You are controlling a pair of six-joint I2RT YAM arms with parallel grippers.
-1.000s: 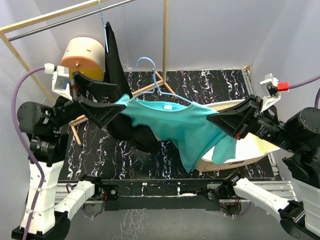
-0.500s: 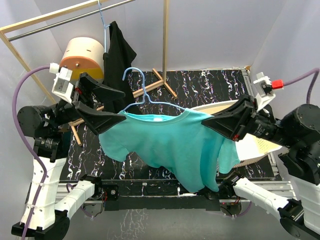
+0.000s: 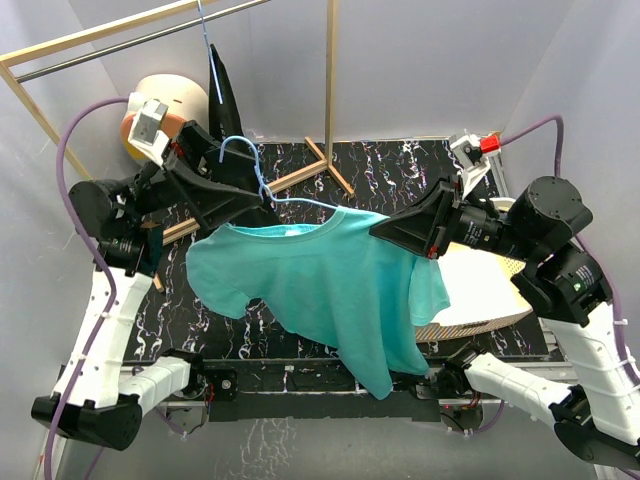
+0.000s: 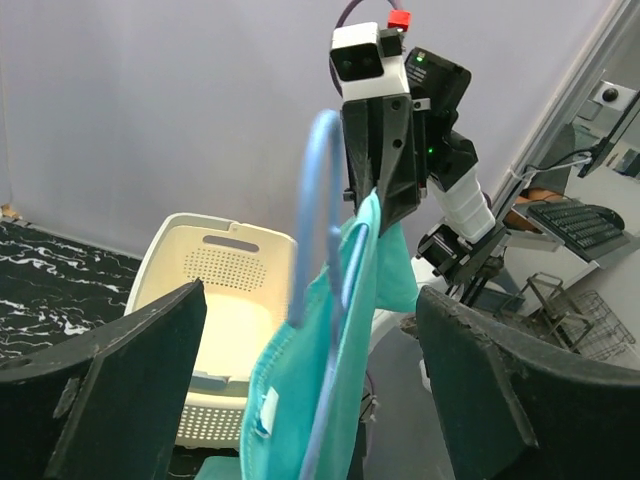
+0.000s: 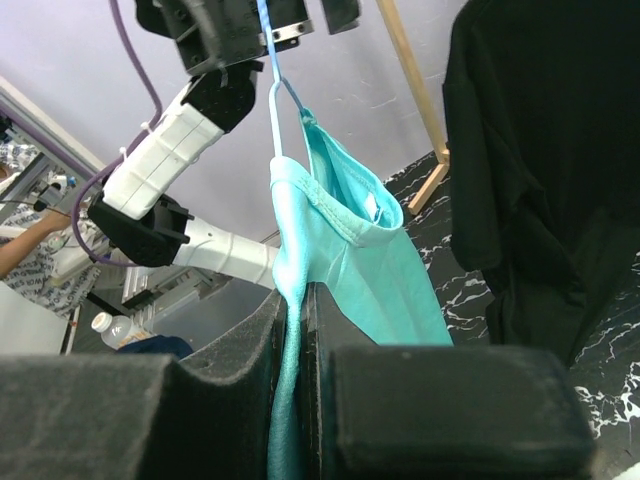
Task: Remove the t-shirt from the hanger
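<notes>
T-shirt [image 3: 320, 280], teal, hanging in mid-air over the near half of the surface [image 3: 400, 170], threaded on the blue hanger [image 3: 240, 152], hem drooping past the near edge.

At far left, a tan drum [image 3: 190, 95], contents hidden, and a black garment [image 3: 225, 100] on the rail. Just nearer, left end effector [image 3: 262, 198] spread wide, hanger hook standing in the gap, seemingly unclamped. Toward the right, right end effector [image 3: 385, 232] pressed together, pinching the shirt's shoulder fabric.

Likely trouble:
- Hanger dragged along with the shirt on any pull from the right, owing to the loose hook between open fingers.
- Collar snagged on the wire.
- Whole bundle swinging or dropping short of the basket.

At right, white basket [image 4: 235, 262] on the surface, apparently holding nothing, partly under the shirt's right sleeve.
</notes>
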